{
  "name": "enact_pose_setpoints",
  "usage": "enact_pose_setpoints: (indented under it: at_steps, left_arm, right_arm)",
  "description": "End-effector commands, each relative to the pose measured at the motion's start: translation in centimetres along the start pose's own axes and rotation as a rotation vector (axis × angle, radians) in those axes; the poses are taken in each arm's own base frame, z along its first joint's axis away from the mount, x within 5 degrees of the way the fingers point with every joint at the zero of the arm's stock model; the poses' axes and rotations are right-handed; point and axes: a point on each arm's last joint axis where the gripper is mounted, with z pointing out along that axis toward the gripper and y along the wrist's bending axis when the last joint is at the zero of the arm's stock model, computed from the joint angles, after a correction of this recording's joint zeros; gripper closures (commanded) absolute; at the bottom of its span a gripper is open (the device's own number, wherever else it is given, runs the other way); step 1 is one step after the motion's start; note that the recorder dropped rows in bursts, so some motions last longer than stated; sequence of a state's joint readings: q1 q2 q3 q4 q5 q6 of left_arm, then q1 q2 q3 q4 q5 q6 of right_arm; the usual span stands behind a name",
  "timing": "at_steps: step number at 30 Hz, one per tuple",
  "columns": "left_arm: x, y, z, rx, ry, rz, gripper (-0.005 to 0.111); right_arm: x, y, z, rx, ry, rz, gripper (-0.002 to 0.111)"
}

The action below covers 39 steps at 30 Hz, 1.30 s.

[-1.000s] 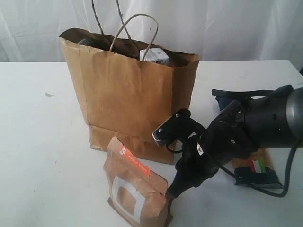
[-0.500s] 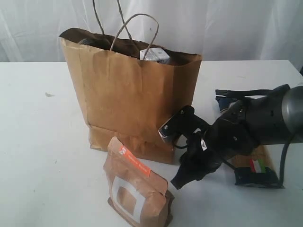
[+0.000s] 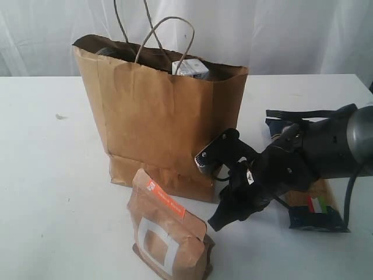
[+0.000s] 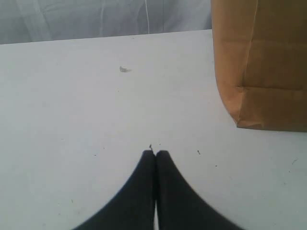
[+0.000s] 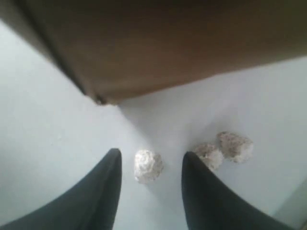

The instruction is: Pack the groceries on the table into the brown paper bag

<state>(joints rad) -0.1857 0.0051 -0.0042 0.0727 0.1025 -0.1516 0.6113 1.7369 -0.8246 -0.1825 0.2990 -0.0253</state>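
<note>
The brown paper bag point(image 3: 160, 116) stands upright on the white table point(image 3: 46, 175), and a small blue-white carton point(image 3: 191, 68) shows at its mouth. In front of it stands the brown pouch with the orange strip point(image 3: 166, 236). My right gripper point(image 3: 214, 224) points down just right of the pouch, open and holding nothing. In the right wrist view a small whitish lump point(image 5: 148, 166) lies on the table between the right gripper's point(image 5: 152, 153) fingers. The spaghetti packet point(image 3: 319, 210) lies partly under the right arm. My left gripper point(image 4: 156, 152) is shut and empty over bare table, beside the bag point(image 4: 261, 62).
Two more whitish lumps point(image 5: 209, 155) point(image 5: 235, 146) lie beside the right finger. A brown paper side point(image 5: 168, 43) looms close ahead of the right gripper; I cannot tell whether it is pouch or bag. A small speck point(image 4: 124, 69) marks the table. White curtain hangs behind.
The right gripper has hardly moved. Its jaws stay equally wide. Pouch and bag have not moved.
</note>
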Motion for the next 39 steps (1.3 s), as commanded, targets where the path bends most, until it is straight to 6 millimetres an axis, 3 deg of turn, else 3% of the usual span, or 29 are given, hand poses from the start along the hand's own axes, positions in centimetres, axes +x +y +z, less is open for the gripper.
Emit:
enact_pose_setpoints:
  at_steps: [1, 8, 20, 27, 32, 39]
  left_arm:
    - [0.1, 0.0, 0.0, -0.002, -0.006, -0.001, 0.107]
    - [0.1, 0.0, 0.0, -0.002, -0.006, -0.001, 0.107]
    - [0.1, 0.0, 0.0, -0.002, -0.006, -0.001, 0.107]
    - [0.1, 0.0, 0.0, -0.002, -0.006, -0.001, 0.107]
    - [0.1, 0.0, 0.0, -0.002, -0.006, -0.001, 0.107]
    - [0.1, 0.0, 0.0, -0.002, -0.006, -0.001, 0.107]
  right_arm:
    - [-0.1, 0.0, 0.2, -0.001, -0.014, 0.009, 0.069]
    - [0.4, 0.2, 1.6, -0.011, 0.029, 0.007, 0.069]
    - [1.1, 0.4, 2.3, -0.025, 0.098, 0.032, 0.070]
    - [1.8, 0.6, 2.6, -0.043, 0.165, 0.077, 0.092]
    - [1.4, 0.5, 1.8, -0.040, 0.137, 0.090, 0.107]
    - [0.6, 0.1, -2.2, -0.031, 0.077, 0.110, 0.108]
